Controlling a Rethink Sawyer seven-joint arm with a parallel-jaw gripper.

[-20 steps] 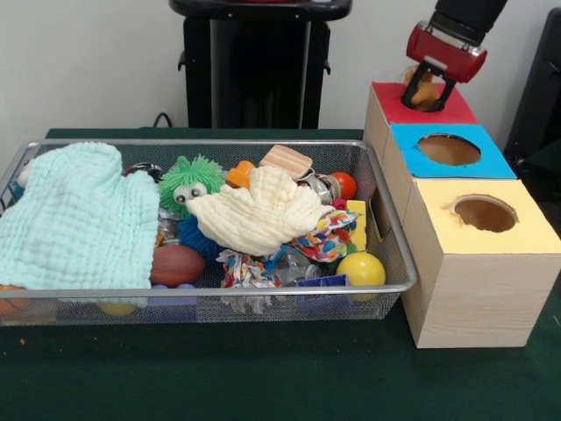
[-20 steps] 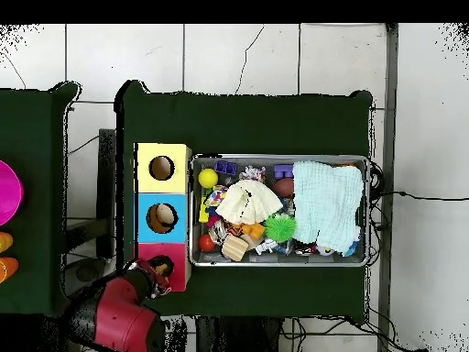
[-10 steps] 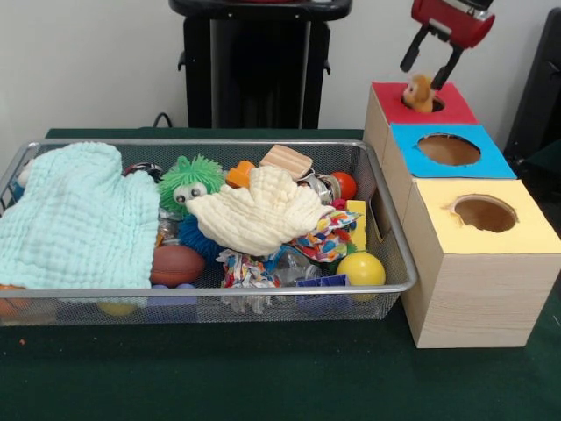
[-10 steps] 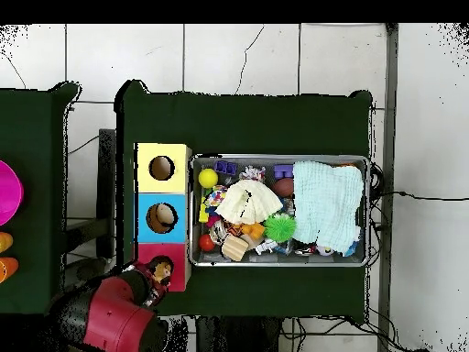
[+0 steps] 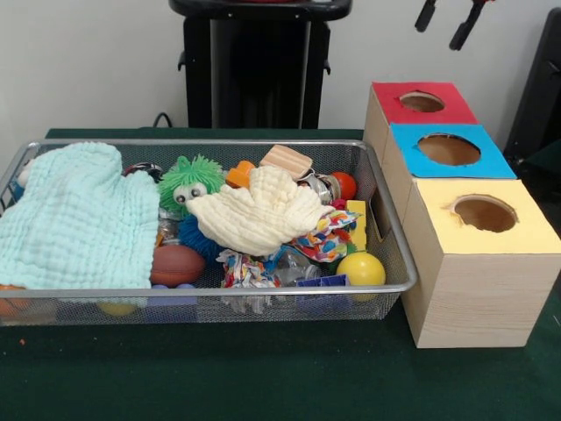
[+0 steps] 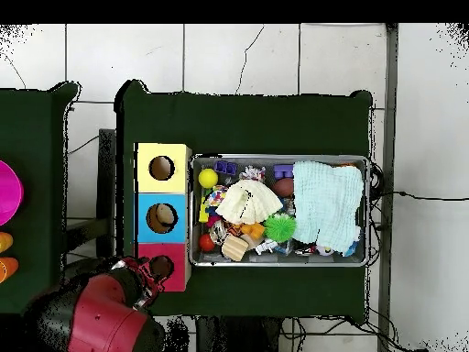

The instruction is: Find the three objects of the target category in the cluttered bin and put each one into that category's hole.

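Note:
The wire mesh bin (image 5: 219, 289) lies on the green table, full of toys; in the overhead view it (image 6: 279, 158) sits to the right of the boxes. The red-surrounded hole (image 5: 422, 102) tops the farthest wooden box and looks empty; it also shows in the overhead view (image 6: 162, 267). My gripper (image 5: 443, 24) is open and empty, high above that hole, with only its black fingertips at the picture's top edge. In the overhead view the gripper (image 6: 145, 273) sits just left of the red hole. No plush animal shows clearly; two cloths hide much of the bin.
A blue-surrounded hole (image 5: 449, 149) and a yellow-surrounded hole (image 5: 484, 213) lie nearer on the same row of boxes. In the bin are a mint cloth (image 5: 79, 219), a cream cloth (image 5: 263, 215), a green spiky ball (image 5: 191, 180), a yellow ball (image 5: 360, 268) and a rope toy (image 5: 320, 237).
The gripper opened over the red hole and let go of a small orange-brown plush toy. The toy sank into the hole and out of sight. The gripper rose.

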